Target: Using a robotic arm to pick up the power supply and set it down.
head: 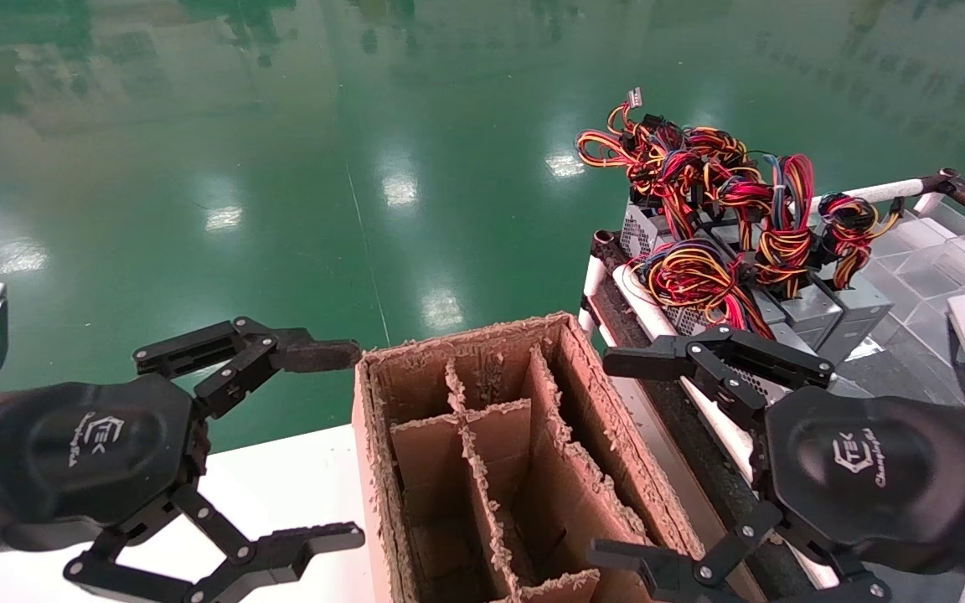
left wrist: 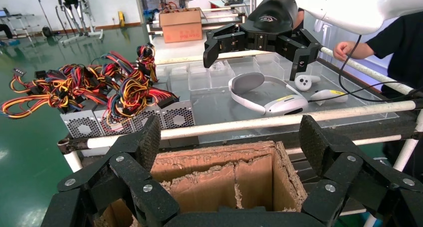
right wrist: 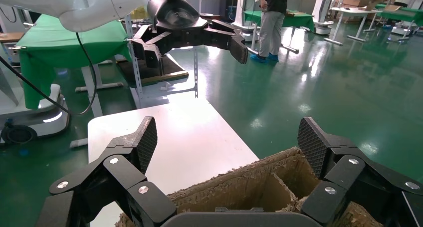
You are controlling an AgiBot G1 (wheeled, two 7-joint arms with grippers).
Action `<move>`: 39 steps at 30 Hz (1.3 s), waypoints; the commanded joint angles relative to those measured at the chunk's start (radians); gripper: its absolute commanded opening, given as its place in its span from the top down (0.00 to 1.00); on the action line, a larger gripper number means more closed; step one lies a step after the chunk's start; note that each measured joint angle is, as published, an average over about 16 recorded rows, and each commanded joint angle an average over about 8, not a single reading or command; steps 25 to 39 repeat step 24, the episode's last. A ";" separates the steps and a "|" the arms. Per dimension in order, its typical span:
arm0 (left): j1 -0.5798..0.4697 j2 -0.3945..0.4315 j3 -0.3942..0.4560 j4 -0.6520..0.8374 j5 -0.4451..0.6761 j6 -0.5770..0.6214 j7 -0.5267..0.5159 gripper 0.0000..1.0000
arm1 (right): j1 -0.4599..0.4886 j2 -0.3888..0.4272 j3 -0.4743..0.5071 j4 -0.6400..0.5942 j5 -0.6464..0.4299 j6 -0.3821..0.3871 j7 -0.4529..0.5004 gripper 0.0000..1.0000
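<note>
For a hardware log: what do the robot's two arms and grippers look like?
Both grippers, left gripper and right gripper, are black two-finger linkage types with silver pivot screws, textured pads and a white logo. The arms are glossy white with a black cable.

Divided cardboard box [head: 524, 452] (open-topped) between end effectors

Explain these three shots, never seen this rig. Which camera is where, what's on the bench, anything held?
It is a two-armed robot. The head view looks down from its head. The other two pictures come from cameras on each wrist, looking out between that arm's own fingers.

The black two-finger left gripper and right gripper are both open, holding nothing, flanking a worn brown cardboard box with dividers on a white table.

On the rack to the robot's right stand grey metal power supplies with red-yellow wire bundles, untouched.
</note>
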 commanded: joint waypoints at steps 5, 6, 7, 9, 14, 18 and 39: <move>0.000 0.000 0.000 0.000 0.000 0.000 0.000 0.00 | 0.000 0.000 0.000 0.000 0.000 0.000 0.000 0.00; 0.000 0.000 0.000 0.000 0.000 0.000 0.000 0.00 | 0.000 0.000 0.000 0.000 0.000 0.000 0.000 0.00; 0.000 0.000 0.000 0.000 0.000 0.000 0.000 0.00 | 0.000 0.000 0.000 0.000 0.000 0.000 0.000 0.00; 0.000 0.000 0.000 0.000 0.000 0.000 0.000 0.00 | 0.000 0.000 0.000 0.000 0.000 0.000 0.000 0.00; 0.000 0.000 0.000 0.000 0.000 0.000 0.000 0.00 | 0.000 0.000 0.000 0.000 0.000 0.000 0.000 0.00; 0.000 0.000 0.000 0.000 0.000 0.000 0.000 0.00 | 0.000 0.000 0.000 0.000 0.000 0.000 0.000 0.00; 0.000 0.000 0.000 0.000 0.000 0.000 0.000 0.00 | 0.000 0.000 0.000 0.000 0.000 0.000 0.000 0.00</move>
